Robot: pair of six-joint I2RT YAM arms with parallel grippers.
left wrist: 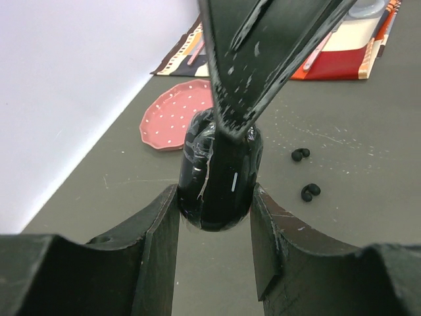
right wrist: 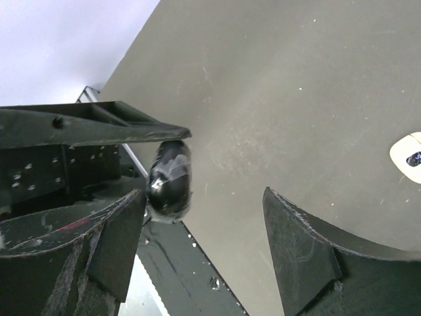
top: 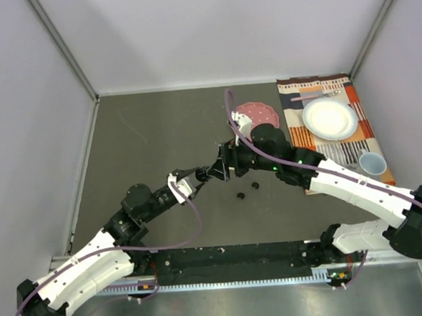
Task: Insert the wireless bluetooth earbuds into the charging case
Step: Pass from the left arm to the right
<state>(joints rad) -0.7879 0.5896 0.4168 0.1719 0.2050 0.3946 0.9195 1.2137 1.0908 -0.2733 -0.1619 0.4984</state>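
Observation:
My left gripper (top: 201, 176) is shut on a glossy black charging case (left wrist: 220, 174), pinched between both fingers and held above the table. My right gripper (top: 227, 164) is open right at the case. In the right wrist view the case (right wrist: 170, 179) rests against its left finger, and the right finger stands well apart. Two black earbuds (top: 240, 195) (top: 256, 185) lie on the table just right of the case; they also show in the left wrist view (left wrist: 300, 154) (left wrist: 310, 191). I cannot make out the white earbuds.
A pink disc (top: 257, 113) lies behind the grippers. At back right, a striped mat (top: 339, 150) carries a white plate (top: 330, 118), a fork and a small cup (top: 372, 164). A small white object (right wrist: 408, 155) lies at the right wrist view's edge.

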